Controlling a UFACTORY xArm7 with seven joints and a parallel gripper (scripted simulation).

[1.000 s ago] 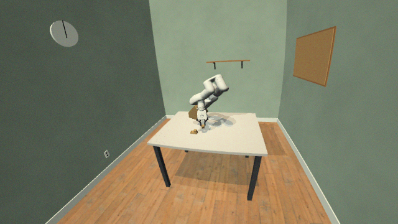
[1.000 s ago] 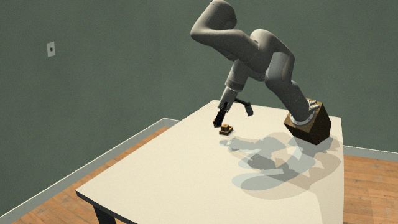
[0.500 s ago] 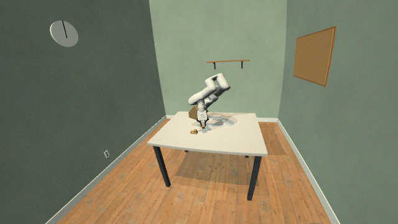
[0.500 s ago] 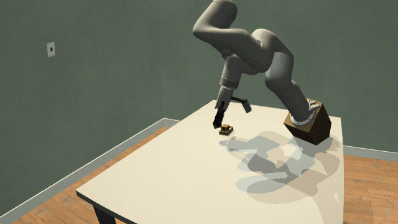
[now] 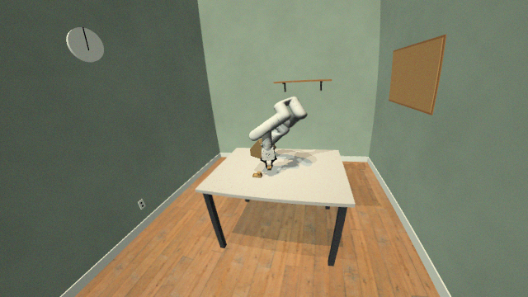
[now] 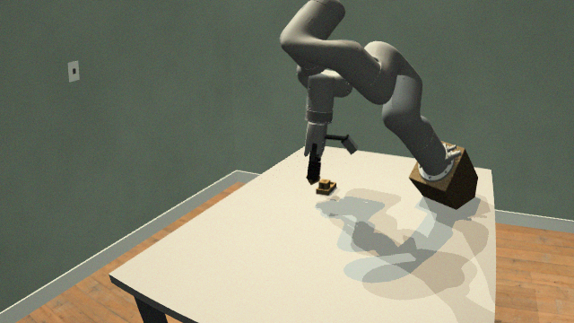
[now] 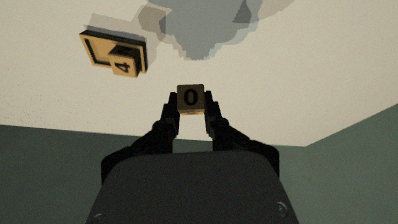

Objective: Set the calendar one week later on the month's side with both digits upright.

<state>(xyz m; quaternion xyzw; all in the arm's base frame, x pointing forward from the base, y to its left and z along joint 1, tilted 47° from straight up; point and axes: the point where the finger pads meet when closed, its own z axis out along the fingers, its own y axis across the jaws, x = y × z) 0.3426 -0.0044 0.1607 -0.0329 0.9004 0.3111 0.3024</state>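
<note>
Gripping the 0 cube; claw aloft

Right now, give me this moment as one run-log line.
gripper: shut on cube, face showing 0 | cube: lifted off table | tray: flat on table, holds one cube showing 4 | arm: wrist pointing down beside tray

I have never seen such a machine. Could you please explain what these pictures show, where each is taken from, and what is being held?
The pale grey jointed robot arm stands on a brown wooden block on a white table. One picture looks down into the room, one from beside the table, one from a camera at the arm's wrist. On the table lies a small wooden calendar tray with one cube showing 4. The black jaws are shut on a second wooden cube showing 0, lifted above the table.
</note>
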